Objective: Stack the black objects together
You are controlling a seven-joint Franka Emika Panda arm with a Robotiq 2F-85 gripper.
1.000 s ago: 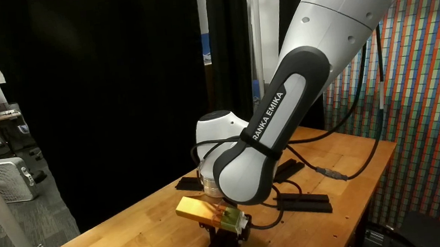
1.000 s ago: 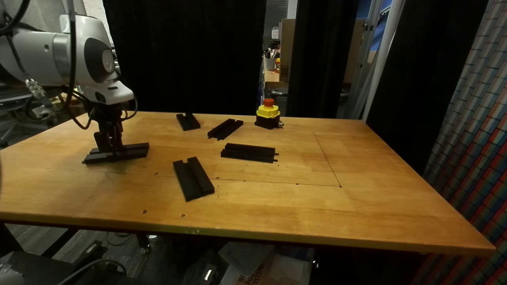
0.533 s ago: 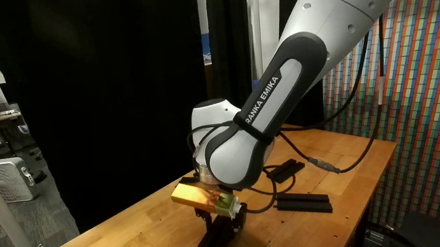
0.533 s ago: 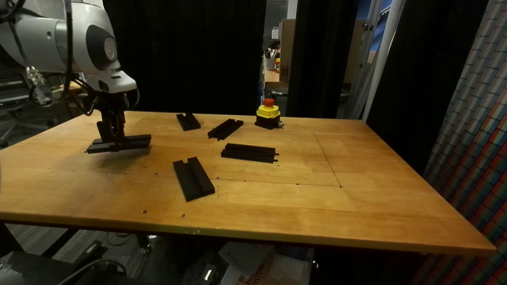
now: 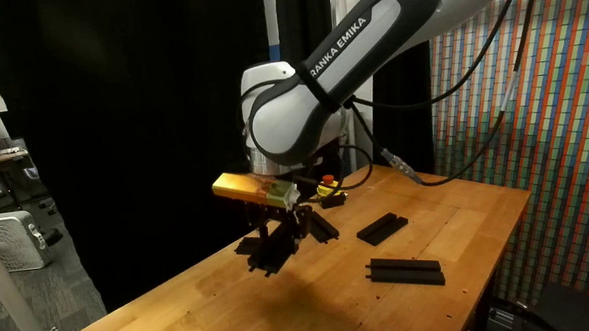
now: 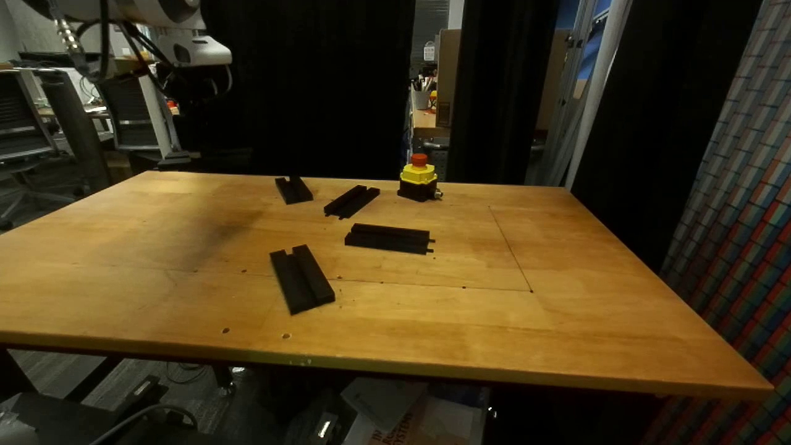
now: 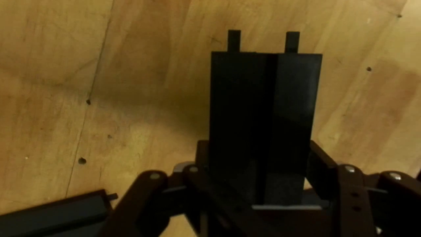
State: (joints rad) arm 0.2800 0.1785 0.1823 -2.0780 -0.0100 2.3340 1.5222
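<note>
My gripper (image 7: 259, 148) is shut on a black object (image 7: 241, 98), a grooved flat bar with two small pegs at its far end; a finger presses each long side. In an exterior view this held bar (image 5: 271, 254) hangs well above the table, its shadow below. Several more black objects lie flat and apart: a bar near the far edge (image 6: 293, 190), a slanted bar (image 6: 352, 201), a crosswise bar (image 6: 388, 238) and a nearer bar (image 6: 302, 279). Against the dark curtain in that view, the gripper and its load barely show. Part of another bar (image 7: 56, 215) appears low in the wrist view.
A yellow and black box with a red button (image 6: 419, 178) stands on the wooden table (image 6: 494, 327) behind the bars. Black curtains (image 6: 296, 86) hang behind the table's far edge. Cables (image 5: 468, 170) loop from the arm over the table.
The arm has risen, lifting the held bar from the table surface to well above it. The bars on the table have stayed in place.
</note>
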